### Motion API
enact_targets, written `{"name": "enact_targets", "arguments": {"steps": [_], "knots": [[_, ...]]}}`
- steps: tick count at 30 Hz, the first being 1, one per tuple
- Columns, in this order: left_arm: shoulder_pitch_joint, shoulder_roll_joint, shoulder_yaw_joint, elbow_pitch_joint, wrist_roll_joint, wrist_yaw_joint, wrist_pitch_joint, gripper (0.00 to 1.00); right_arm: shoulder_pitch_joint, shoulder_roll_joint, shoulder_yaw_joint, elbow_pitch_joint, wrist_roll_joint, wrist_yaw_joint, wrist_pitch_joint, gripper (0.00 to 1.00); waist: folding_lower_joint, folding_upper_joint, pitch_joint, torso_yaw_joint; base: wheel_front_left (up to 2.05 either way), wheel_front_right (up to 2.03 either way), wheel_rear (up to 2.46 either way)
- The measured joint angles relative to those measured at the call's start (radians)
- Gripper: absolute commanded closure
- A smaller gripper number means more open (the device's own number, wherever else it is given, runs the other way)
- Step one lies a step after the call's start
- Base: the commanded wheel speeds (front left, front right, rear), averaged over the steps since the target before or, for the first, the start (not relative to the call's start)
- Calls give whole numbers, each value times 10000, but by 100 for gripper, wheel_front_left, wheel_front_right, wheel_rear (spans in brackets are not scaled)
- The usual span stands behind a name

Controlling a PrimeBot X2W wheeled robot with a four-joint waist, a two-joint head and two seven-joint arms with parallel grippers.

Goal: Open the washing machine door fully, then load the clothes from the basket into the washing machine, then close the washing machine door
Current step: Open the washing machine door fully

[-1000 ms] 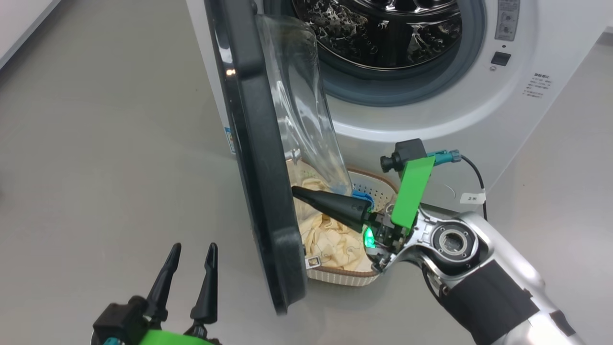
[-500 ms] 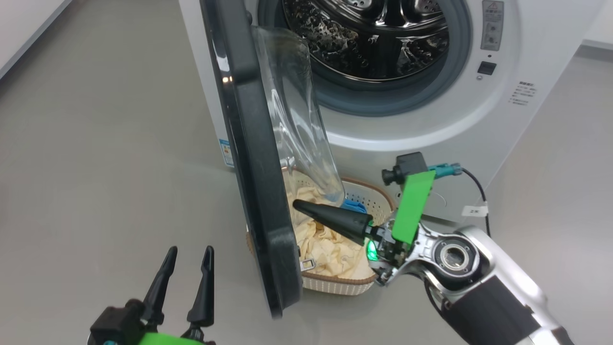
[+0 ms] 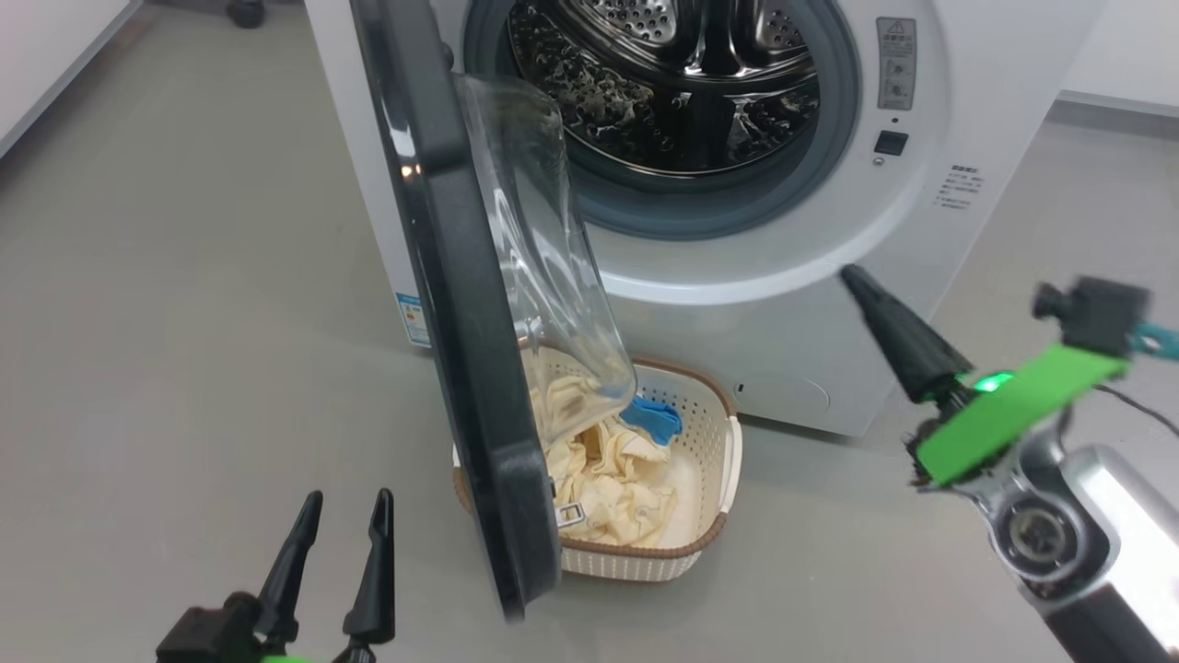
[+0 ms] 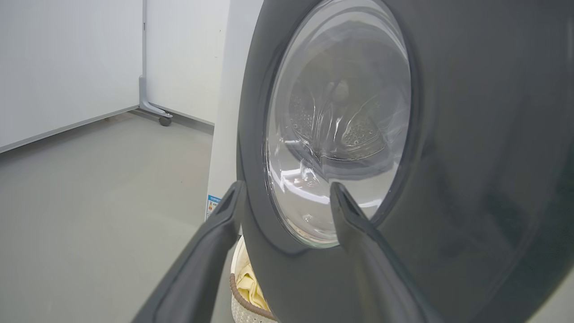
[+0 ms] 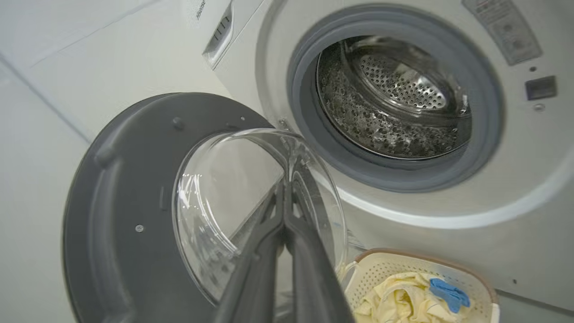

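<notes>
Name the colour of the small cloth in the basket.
The small cloth is bright blue, clearest in the right wrist view.

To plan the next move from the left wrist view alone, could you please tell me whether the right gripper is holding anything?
Observer: The left wrist view alone can't tell; in the head view the right gripper is shut and empty, raised in front of the washing machine, below and right of its steel drum.
Operator: Thank you. What is left to load?
Observer: Cream-yellow clothes and a blue cloth piece lie in the basket.
Operator: Is anything inside that drum?
Observer: The part of it that the right wrist view shows holds no fabric.
</notes>
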Motion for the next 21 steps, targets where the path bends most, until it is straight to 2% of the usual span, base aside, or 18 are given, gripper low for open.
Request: {"name": "enact_targets", "arguments": {"steps": [1,2,3,4,6,8,13,19,21], "knots": [[13,-2,2,0,0,0,0,0,111,-297,96,111,-384,0,-725,99,0,0,-20,-23,0,0,0],[30,-2,27,0,0,2,0,0,249,-506,190,232,-600,2,-1461,71,0,0,-32,-59,0,0,0],[48,-2,63,-2,0,0,0,0,388,-654,314,339,-757,2,-2113,36,0,0,-41,-107,0,0,0],[60,0,107,-2,2,0,0,0,520,-803,470,477,-955,2,-2644,19,0,0,-48,-157,0,0,0],[68,0,165,-2,73,0,0,0,739,-1062,610,825,-1467,2,-3108,2,0,0,-62,-264,0,0,0],[71,0,196,-4,140,-10,0,0,911,-1168,393,1110,-1964,2,-3235,0,0,0,-73,-369,0,0,0],[106,0,286,-10,188,-12,0,0,1544,-717,-1572,920,-3756,2,-3275,0,0,0,-49,-582,0,0,0],[135,-2,297,-13,274,-58,0,0,3151,301,-3421,846,-6025,2,-3275,0,0,0,31,-722,0,0,0],[134,-2,301,-13,276,-88,0,0,3437,585,-3822,838,-6316,2,-3275,0,0,0,78,-747,0,0,0]]}}
